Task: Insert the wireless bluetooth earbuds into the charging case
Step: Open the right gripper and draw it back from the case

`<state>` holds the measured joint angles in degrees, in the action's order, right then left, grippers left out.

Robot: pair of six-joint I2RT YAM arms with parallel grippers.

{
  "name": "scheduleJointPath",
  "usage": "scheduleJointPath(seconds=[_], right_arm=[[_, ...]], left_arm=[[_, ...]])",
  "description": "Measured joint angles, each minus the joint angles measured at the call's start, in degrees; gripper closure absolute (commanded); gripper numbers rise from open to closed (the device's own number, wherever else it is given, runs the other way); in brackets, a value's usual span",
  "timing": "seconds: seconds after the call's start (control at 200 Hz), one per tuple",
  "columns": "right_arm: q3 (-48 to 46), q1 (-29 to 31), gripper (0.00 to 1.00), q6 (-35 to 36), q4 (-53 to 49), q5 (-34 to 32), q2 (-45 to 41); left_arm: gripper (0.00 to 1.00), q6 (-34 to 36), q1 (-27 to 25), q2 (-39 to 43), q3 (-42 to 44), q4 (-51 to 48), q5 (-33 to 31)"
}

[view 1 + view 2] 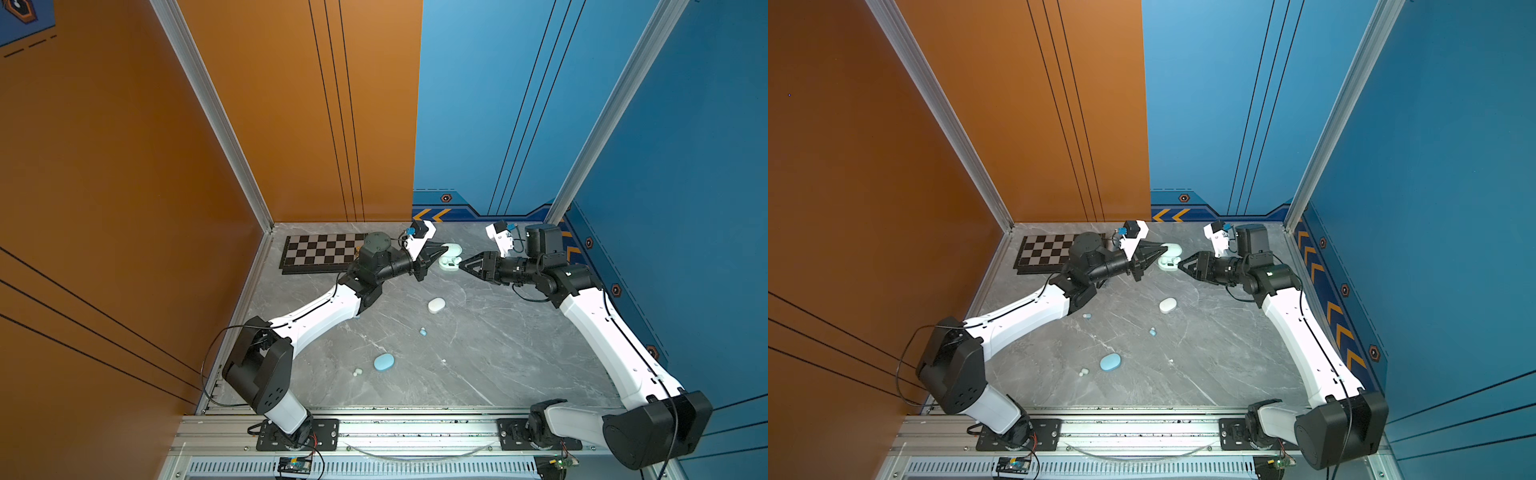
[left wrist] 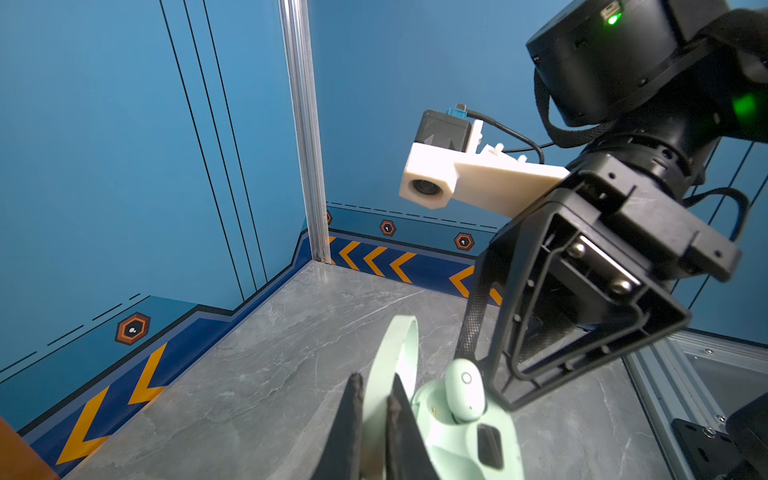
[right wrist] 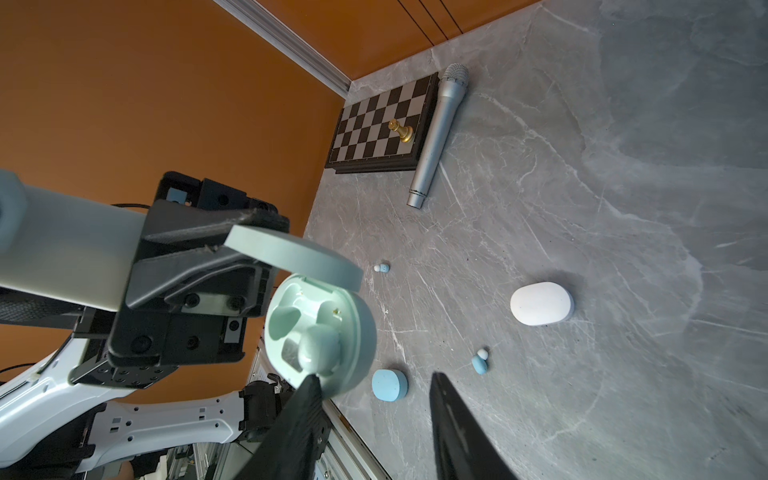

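So, left claw point(image 2: 374, 392): pinched shut on the raised lid point(image 2: 399, 349) of the pale green charging case point(image 2: 451, 440), which I took to be propping it open and steadying the base.
Right claw point(image 3: 372, 378): jaws apart, gripping nothing. One fingertip point(image 3: 305, 403) was against the pale green bud point(image 3: 320, 347), likely nudging it home.
Bud: it stood in its pocket, apparently not fully seated, and the neighbouring pocket looked empty.
Case position: just above the middle of the frame in both top views, between the two claws, held in the air above the grey table point(image 1: 498, 332).
Shut cases: a white case point(image 1: 436, 305) sat just below the green one, and a blue case point(image 1: 383, 361) lower down.
Loose buds: a blue bud point(image 1: 422, 331) lay between those two cases, a second blue bud point(image 1: 1086, 316) by the left forearm, and a pale pair of buds point(image 1: 356, 372) left of the blue case.
Bystanders: a chessboard point(image 1: 320, 249) sat left of the green case. The right wrist view showed a gold piece point(image 3: 401, 131) on it and a silver microphone point(image 3: 440, 133) alongside.
In the way: nothing lay between claws and case, but the lid overhung the pockets, so clearance looked tight.
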<state>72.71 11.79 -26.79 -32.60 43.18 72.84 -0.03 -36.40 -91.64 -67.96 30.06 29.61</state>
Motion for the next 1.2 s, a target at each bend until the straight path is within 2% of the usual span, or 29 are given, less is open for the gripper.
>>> scheduleJointPath(seconds=[0.601,0.921,1.201], right_arm=[[1.9,-0.5,0.56,-0.1,0.2,-0.9,2.1],[2.2,-0.6,0.53,-0.2,0.2,-4.7,2.0],[2.3,-0.4,0.51,-0.5,1.0,-4.2,-0.1]], left_arm=[[1.00,0.0,0.0,0.0,0.0,0.0,0.0],[1.00,0.0,0.0,0.0,0.0,0.0,0.0],[1.00,0.0,0.0,0.0,0.0,0.0,0.0]])
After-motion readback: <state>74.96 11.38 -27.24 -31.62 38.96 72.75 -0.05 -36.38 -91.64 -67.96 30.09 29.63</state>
